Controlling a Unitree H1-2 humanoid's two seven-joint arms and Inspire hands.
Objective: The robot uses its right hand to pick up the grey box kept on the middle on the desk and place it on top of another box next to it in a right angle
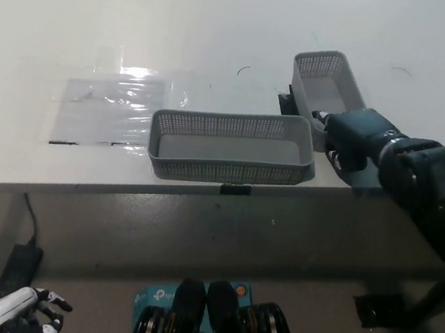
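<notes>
So far we had only taken hold: our right hand [351, 135] was clamped on the smaller grey mesh basket [325, 80], not yet lifted onto the long basket [231, 146] beside it. Our left hand [20, 310] hung low, fingers apart, empty.

My worktop [182, 19] is white and fills most of what I see, its front edge running slightly uphill from left to right. A clear plastic sheet [109, 111] lies flat near the front-left part, and a bright light glare [141, 71] shines at its far edge. Below the front edge the floor [135, 245] is grey-brown. A black power brick [17, 268] with its cable lies on the floor at lower left, and a blue box [149, 296] sits on the floor at bottom centre.
</notes>
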